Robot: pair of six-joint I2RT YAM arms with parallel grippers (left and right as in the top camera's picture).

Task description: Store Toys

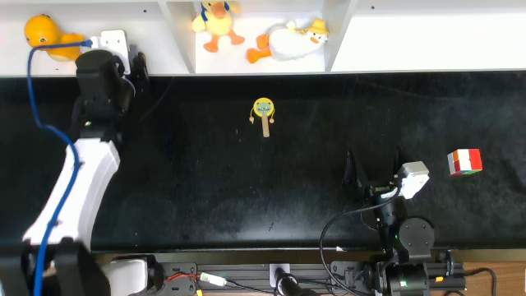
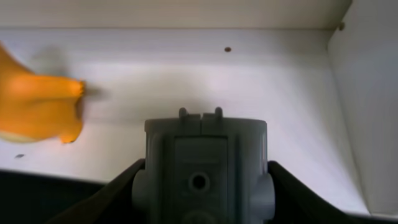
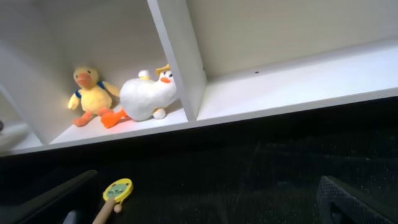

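Left jaws: closed on dark grey object, at mouth of shelf point(image 1: 411, 41) left compartment, near orange duck point(image 2: 37, 109). Right jaws: wide, empty, over bench point(image 1: 205, 189). On bench: yellow paddle toy point(image 1: 264, 113), coloured cube point(image 1: 464, 162). In middle compartment: yellow duck plush point(image 1: 218, 23), white goose plush point(image 1: 292, 39).

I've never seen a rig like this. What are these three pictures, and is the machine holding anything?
Two robot arms stand at a black table, each ending in a two-finger gripper. One picture looks down from above; the others come from a camera on each wrist. The left gripper is closed on a dark grey object at the left compartment of the white shelf, near an orange duck. The right gripper is open near its base. Only the left one holds anything. A yellow duck and a white goose sit in the middle compartment; a rattle and a coloured cube lie on the table.
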